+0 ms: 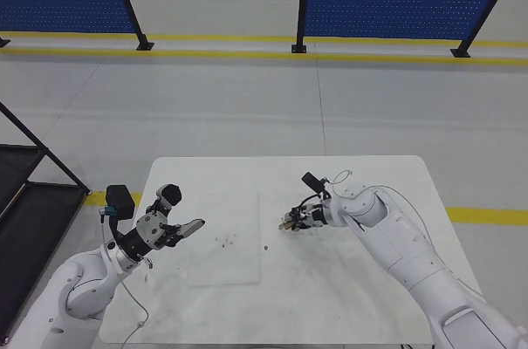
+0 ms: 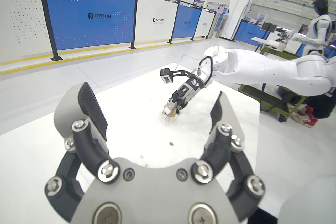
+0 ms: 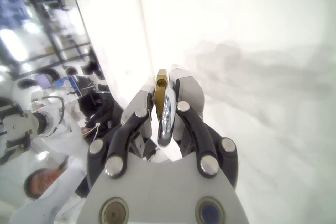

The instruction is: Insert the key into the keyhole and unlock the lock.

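Observation:
A small brass padlock (image 3: 160,89) with a silver shackle (image 3: 166,117) is pinched between the fingers of my right gripper (image 3: 162,74), which is shut on it. Its brass end with the round keyhole (image 3: 161,82) pokes out past the fingertips. That gripper (image 1: 290,222) holds the padlock (image 2: 169,111) low over the middle of the white table (image 1: 360,297). A small silvery piece (image 2: 168,119) shows just under the lock; I cannot tell if it is the key. My left gripper (image 1: 183,212) hovers over the table's left side, open and empty (image 2: 152,93).
A thin white mat (image 1: 224,262) covers the table's left-centre, with a few dark specks (image 2: 171,143) on it. A black rack (image 1: 19,218) stands off the table's left edge. Blue barrier panels (image 1: 386,17) line the far floor.

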Robot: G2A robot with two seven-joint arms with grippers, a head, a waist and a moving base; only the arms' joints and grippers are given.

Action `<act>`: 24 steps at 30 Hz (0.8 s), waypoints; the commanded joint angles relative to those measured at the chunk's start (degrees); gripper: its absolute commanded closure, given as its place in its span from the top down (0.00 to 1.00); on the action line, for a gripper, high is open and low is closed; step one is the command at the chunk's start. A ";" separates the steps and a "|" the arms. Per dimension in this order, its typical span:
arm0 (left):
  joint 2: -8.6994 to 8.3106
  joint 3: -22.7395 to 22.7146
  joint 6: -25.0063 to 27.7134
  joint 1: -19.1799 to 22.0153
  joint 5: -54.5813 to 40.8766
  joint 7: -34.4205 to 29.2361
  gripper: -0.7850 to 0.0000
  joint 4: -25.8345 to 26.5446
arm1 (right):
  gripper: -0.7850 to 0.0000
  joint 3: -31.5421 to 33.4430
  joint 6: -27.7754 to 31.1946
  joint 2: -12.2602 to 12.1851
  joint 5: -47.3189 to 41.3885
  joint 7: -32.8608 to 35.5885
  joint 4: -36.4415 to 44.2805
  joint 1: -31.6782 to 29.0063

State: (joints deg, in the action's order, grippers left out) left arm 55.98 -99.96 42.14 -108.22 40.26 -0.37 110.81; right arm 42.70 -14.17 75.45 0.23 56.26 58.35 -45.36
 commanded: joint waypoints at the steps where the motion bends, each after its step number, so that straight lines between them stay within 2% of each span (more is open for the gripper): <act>1: 0.00 0.00 0.00 0.00 0.00 0.00 1.00 0.00 | 0.00 -0.17 -0.75 -0.04 0.86 -0.30 -0.01 -0.22; 10: 0.00 0.00 0.00 0.00 0.00 0.00 1.00 0.00 | 0.00 -0.72 -3.68 -0.01 4.01 -2.33 0.50 -0.95; 11: 0.00 0.00 0.00 0.00 0.00 0.00 1.00 0.00 | 0.07 -0.72 -4.40 -0.04 4.60 -2.67 0.60 -0.96; 12: 0.00 0.00 0.00 0.00 0.00 0.00 1.00 0.00 | 0.32 -0.71 -4.67 -0.06 4.80 -2.69 0.73 -0.97; 13: 0.00 0.00 0.00 0.00 0.00 0.00 1.00 0.00 | 0.48 -0.40 -4.80 -0.13 4.84 -2.60 0.78 -0.91; 14: 0.00 0.00 0.00 0.00 0.00 0.00 1.00 0.00 | 1.00 -0.32 -5.08 -0.19 5.23 -2.64 0.79 -0.87; 24: 0.00 0.00 0.00 0.00 0.00 0.00 1.00 0.00 | 1.00 2.48 -7.74 -1.29 8.40 -4.83 5.66 -1.32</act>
State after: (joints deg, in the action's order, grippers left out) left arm 55.98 -99.96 42.14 -108.22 40.26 -0.37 110.81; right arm 44.75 -21.71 74.33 8.27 51.81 63.21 -46.54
